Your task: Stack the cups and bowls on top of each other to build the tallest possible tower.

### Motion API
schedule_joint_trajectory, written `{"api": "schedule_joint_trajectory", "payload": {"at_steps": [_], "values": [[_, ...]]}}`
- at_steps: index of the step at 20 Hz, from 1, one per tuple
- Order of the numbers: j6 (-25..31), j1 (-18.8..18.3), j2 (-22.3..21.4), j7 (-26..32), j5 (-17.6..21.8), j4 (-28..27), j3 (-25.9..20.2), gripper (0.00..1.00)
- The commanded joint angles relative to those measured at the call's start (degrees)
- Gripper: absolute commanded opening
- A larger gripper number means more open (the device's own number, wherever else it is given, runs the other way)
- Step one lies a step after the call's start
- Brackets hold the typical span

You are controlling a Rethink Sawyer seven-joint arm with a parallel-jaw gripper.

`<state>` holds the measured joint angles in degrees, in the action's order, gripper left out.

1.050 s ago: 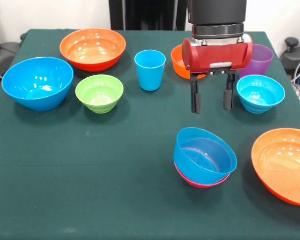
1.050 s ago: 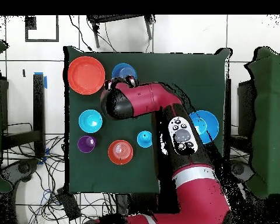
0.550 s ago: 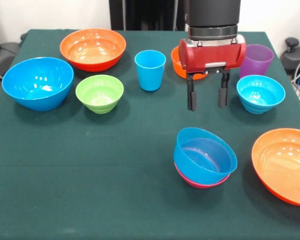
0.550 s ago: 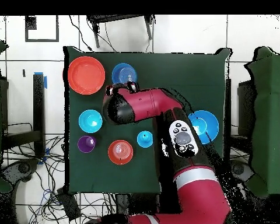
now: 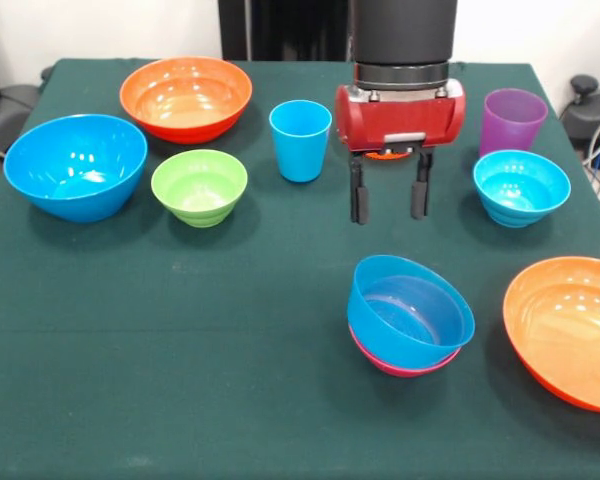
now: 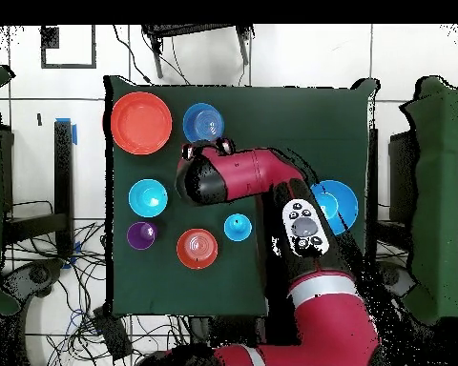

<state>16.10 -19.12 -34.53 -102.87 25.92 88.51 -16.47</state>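
I see the tower [image 5: 408, 320] as just a blue bowl [image 5: 412, 308] nested in a pink bowl [image 5: 400, 366], on the table [image 5: 180, 340], below and a bit right of the tool [image 5: 389, 195] in front view. Tool hangs above the table w/ both fingers [image 5: 358, 196] spread apart, nothing btwn them.

Light blue cup [image 5: 300, 140] stands upright just left of the tool; purple cup [image 5: 512, 121] upright to its right. Cyan bowl [image 5: 520, 186] sits right of the tool, just in front of the purple cup. A small orange bowl [image 5: 385, 155] is mostly hidden behind the tool body.

Further left: green bowl [image 5: 199, 186], big blue bowl [image 5: 75, 165], orange bowl [image 5: 186, 97]. Another big orange bowl [image 5: 568, 328] far right, beside the tower, cut by the edge.

Overhead, arm [image 6: 261, 181] crosses the table, tool end just below the tower [image 6: 203, 121].
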Motion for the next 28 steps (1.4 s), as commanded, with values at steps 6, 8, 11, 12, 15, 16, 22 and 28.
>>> {"api": "schedule_joint_trajectory", "payload": {"at_steps": [6,8,11,12,15,16,22,28], "values": [[-0.06,-1.31,-0.01,-0.88,3.42,4.42,1.04,1.00],[1.01,-2.42,-1.51,-0.01,2.76,5.48,0.00,1.00],[1.63,-4.21,-2.50,1.07,2.16,6.26,-1.69,1.00],[2.05,-4.72,-2.61,1.52,2.02,6.28,-2.16,1.00],[3.37,-6.12,-3.07,2.86,1.77,6.69,-3.43,1.00],[3.66,-6.52,-3.42,3.13,1.74,7.03,-3.76,1.00],[5.82,-7.96,-3.85,4.95,2.36,7.79,-4.44,1.00],[5.33,-8.91,-2.16,5.95,3.52,6.95,-4.95,1.00]]}}
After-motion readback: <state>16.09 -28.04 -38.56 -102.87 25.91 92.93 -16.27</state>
